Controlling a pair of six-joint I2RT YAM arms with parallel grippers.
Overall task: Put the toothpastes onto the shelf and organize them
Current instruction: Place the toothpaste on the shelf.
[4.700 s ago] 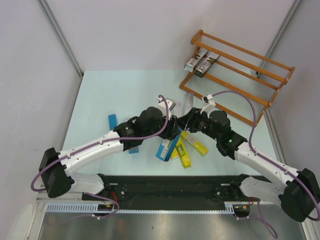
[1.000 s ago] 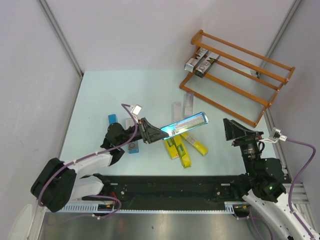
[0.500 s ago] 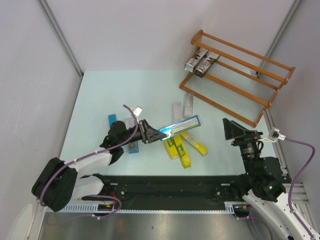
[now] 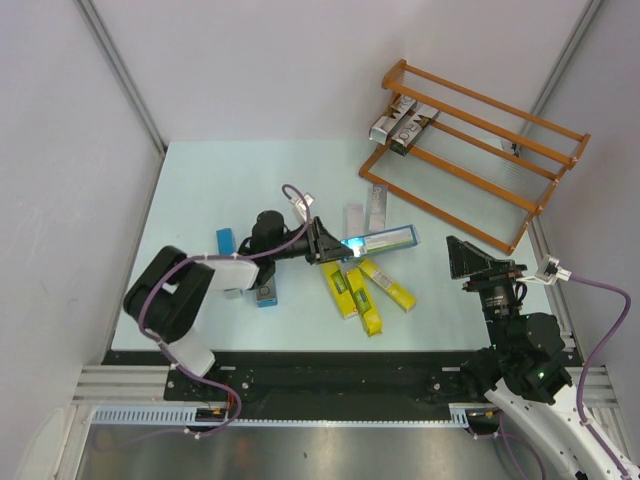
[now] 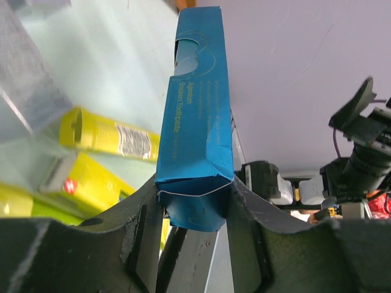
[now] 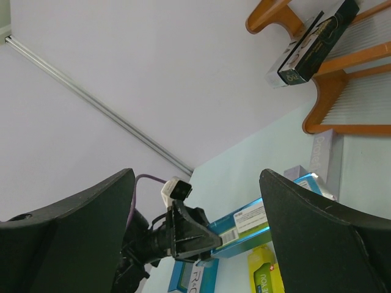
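My left gripper [image 4: 334, 247] is shut on one end of a blue toothpaste carton [image 4: 381, 240], which sticks out to the right above the table. In the left wrist view the carton [image 5: 195, 110] is clamped between both fingers [image 5: 142, 238]. Three yellow cartons [image 4: 366, 293] lie just below it. Two silver cartons [image 4: 377, 203] lie near the shelf [image 4: 470, 150], whose upper tier holds silver and dark cartons [image 4: 402, 125]. My right gripper [image 4: 470, 258] stands open and empty at the right, apart from everything. The right wrist view shows the held carton [image 6: 256, 226] and the shelf [image 6: 342, 91].
Two more blue cartons [image 4: 226, 240] [image 4: 265, 292] lie on the table left of my left gripper. Grey walls close in the table at the back and on both sides. The shelf stands at the far right corner.
My left arm has folded back and its gripper has moved down a little, turning the blue carton to point right and levelling it. The right arm has moved up and out to the right.
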